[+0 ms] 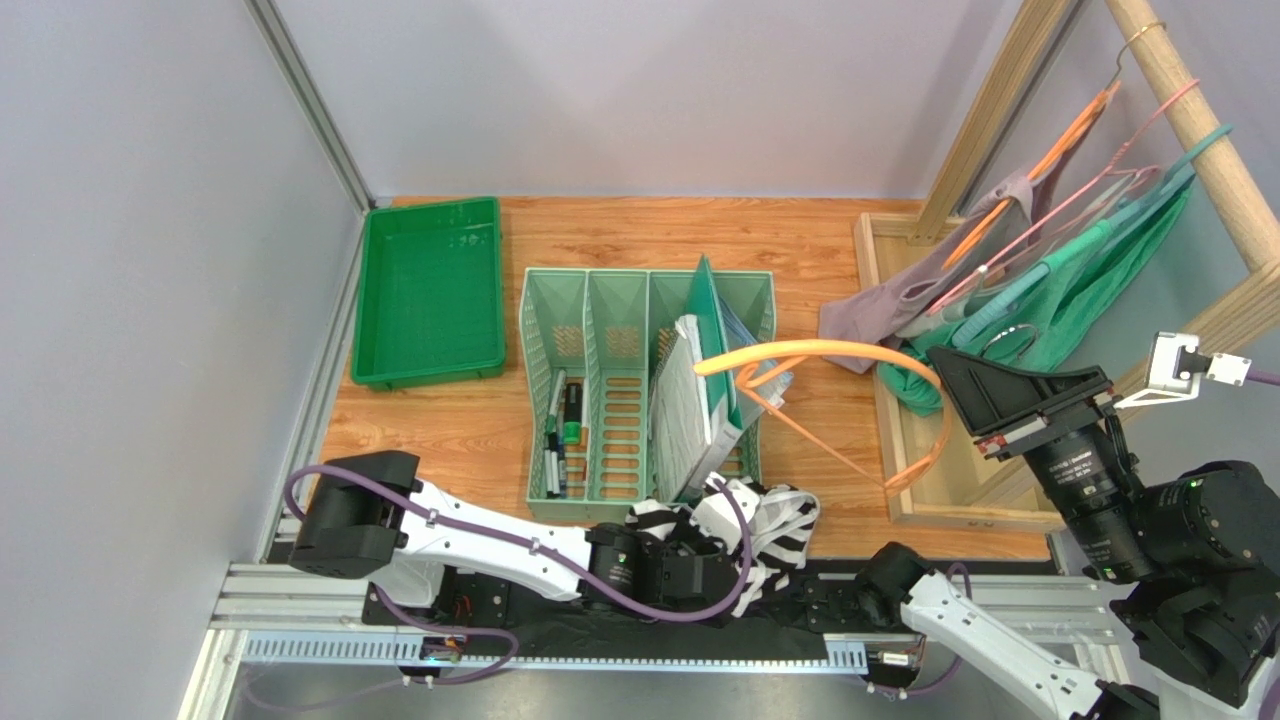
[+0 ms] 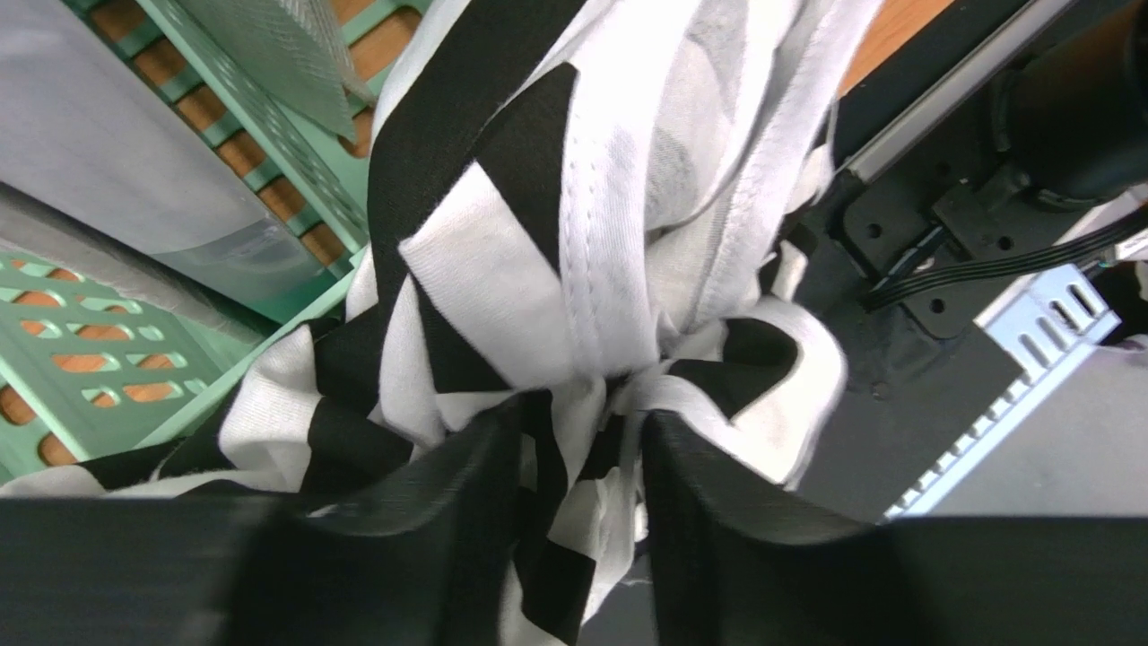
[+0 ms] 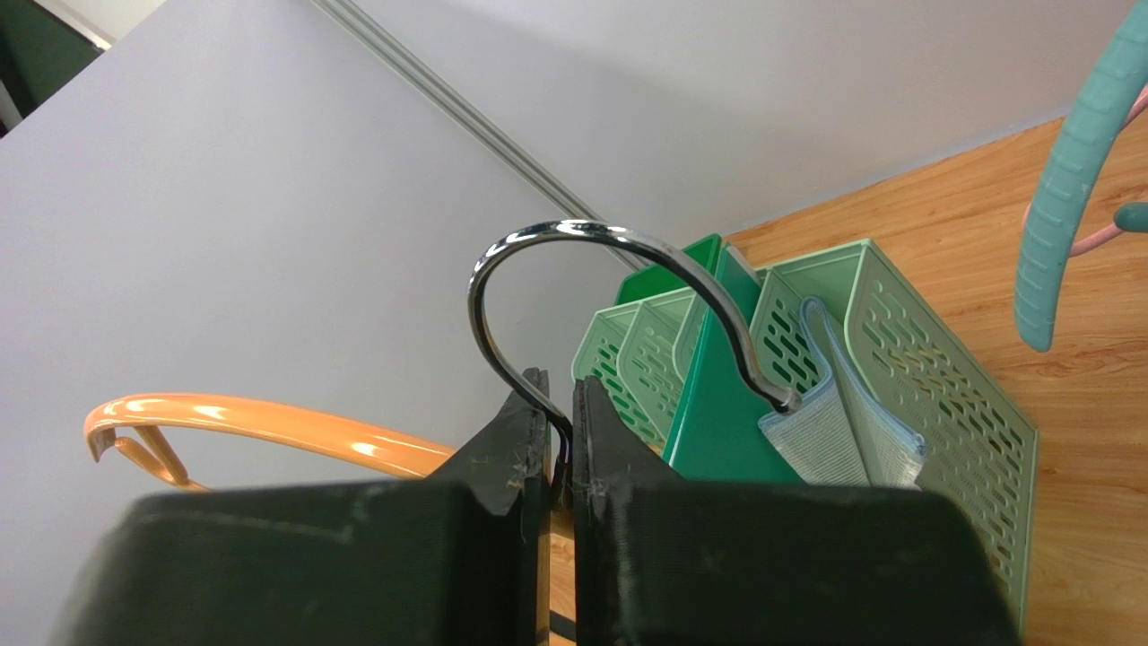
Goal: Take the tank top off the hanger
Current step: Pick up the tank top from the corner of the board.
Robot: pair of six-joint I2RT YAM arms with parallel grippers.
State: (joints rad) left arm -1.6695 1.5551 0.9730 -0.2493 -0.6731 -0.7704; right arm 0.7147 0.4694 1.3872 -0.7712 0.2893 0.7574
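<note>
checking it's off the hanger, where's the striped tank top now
Top view: the striped tank top lies bunched at the table's near edge, before the mint file organizer, at the left gripper.

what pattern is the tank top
Black and white stripes on the tank top, clearest in the left wrist view.

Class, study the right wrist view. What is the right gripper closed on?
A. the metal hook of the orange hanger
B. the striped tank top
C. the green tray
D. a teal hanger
A: the right gripper pinches the metal hook of the orange hanger between nearly touching fingers, while the striped tank top lies apart from it, off the hanger.
</note>
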